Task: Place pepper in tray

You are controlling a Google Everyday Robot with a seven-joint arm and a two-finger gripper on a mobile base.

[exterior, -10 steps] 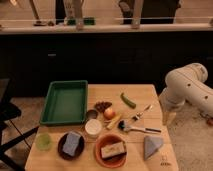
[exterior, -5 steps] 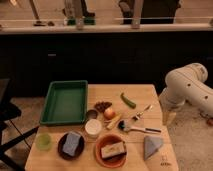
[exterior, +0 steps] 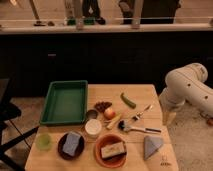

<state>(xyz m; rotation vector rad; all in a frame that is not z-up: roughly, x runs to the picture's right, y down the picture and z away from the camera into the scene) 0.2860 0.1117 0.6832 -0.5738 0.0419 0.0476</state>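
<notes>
The pepper [exterior: 128, 100], small, slender and dark green, lies on the wooden table [exterior: 145, 95], right of centre towards the back. The tray [exterior: 65, 102], large, green and empty, sits at the table's back left. My white arm [exterior: 190, 87] is off the table's right side. Its gripper [exterior: 169, 117] hangs down beside the table's right edge, well to the right of the pepper and not touching it.
In front of the pepper lie a dark cluster [exterior: 102, 106], a round orange-red fruit [exterior: 109, 113], a yellowish stick [exterior: 115, 121], a fork [exterior: 142, 112] and a dark-headed utensil [exterior: 137, 128]. Along the front stand a light-green cup [exterior: 44, 141], two brown bowls [exterior: 71, 145] [exterior: 111, 149], a white cup [exterior: 93, 127] and a grey wedge [exterior: 151, 146].
</notes>
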